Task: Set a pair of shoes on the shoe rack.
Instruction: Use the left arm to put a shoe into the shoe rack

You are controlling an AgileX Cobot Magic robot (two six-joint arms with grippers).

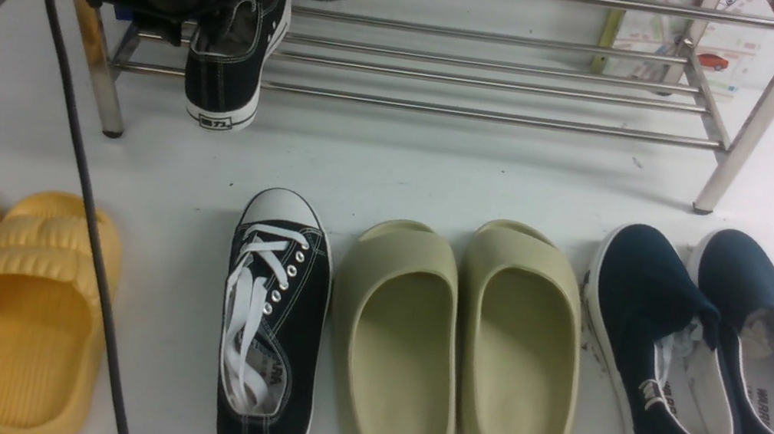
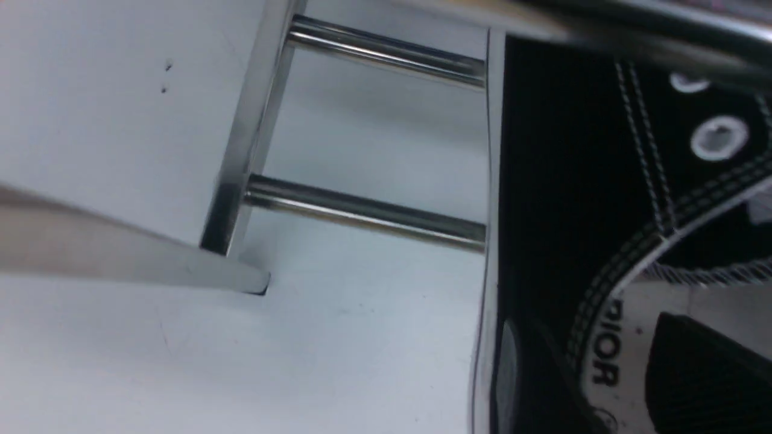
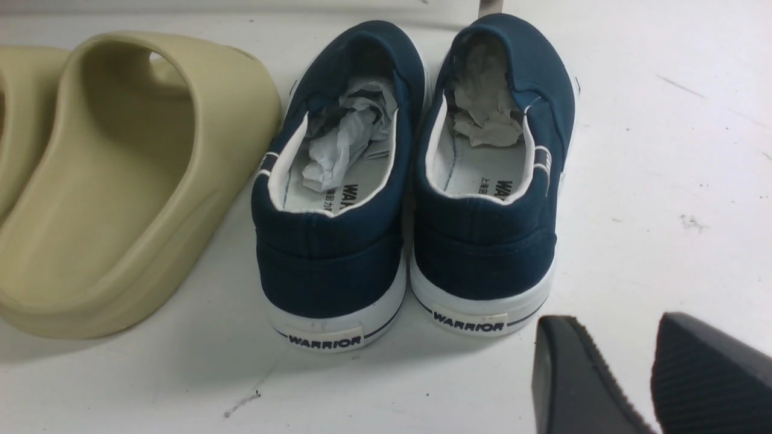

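Black sneaker (image 2: 543, 181) (white stitching); steel rack bars (image 2: 368, 211) beside.

On our white table (image 1: 486, 178) we see yellow slides (image 1: 37, 317), one black sneaker (image 1: 274, 339), green slides (image 1: 455, 352), navy shoes (image 1: 706, 361) and the rack (image 1: 488, 117), whose lower shelf bears the other sneaker (image 1: 228, 68).

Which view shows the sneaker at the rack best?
Front view: the sneaker shows heel, side and opening on the rack's lower bars, though the left gripper partly covers it. Left wrist: cropped close-up of side, eyelets, insole. Right wrist: none of it.
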